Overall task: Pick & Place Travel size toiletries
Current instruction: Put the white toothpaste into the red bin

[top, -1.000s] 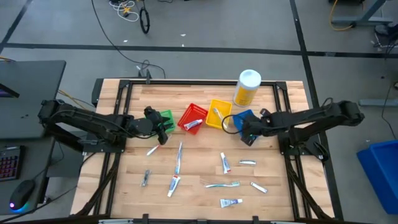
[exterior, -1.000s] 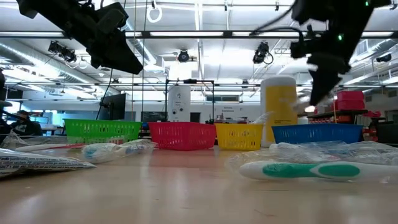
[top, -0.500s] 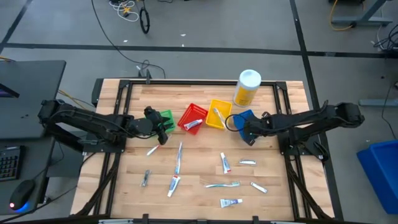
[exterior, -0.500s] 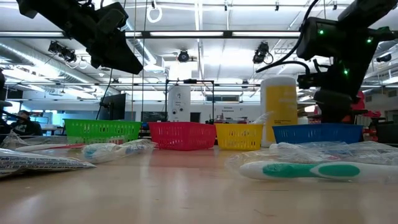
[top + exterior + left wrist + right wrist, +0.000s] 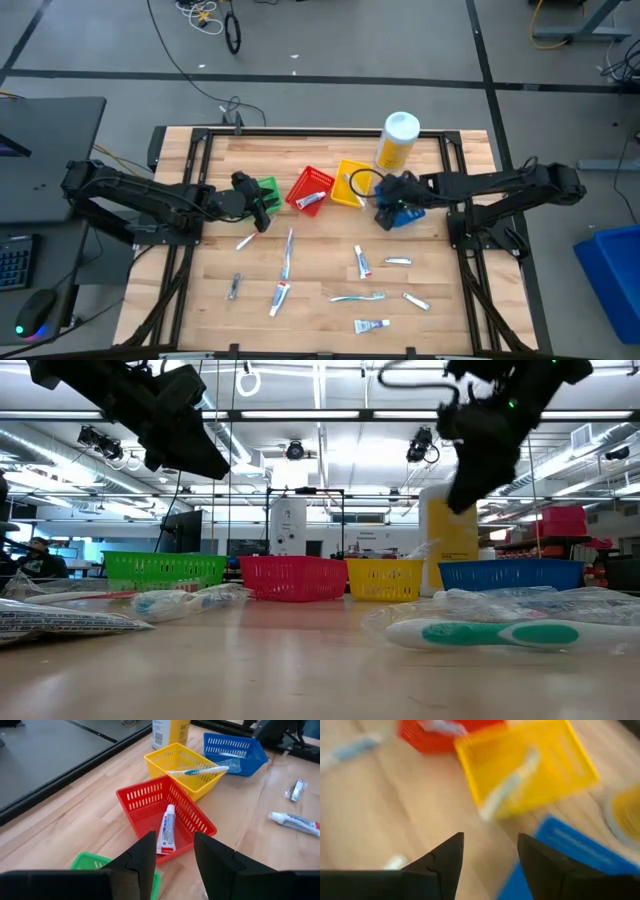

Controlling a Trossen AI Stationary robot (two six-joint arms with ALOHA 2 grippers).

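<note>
One overhead, one table-level, two wrist cameras; all share the red bin [image 5: 311, 187].

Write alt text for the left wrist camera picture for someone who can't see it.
A red basket holding one toothpaste tube sits on the wooden table just past the left gripper, whose jaws stand open and empty. Beyond it, a yellow basket holds a toothbrush, then a blue basket; a green basket shows at the near edge.
</note>
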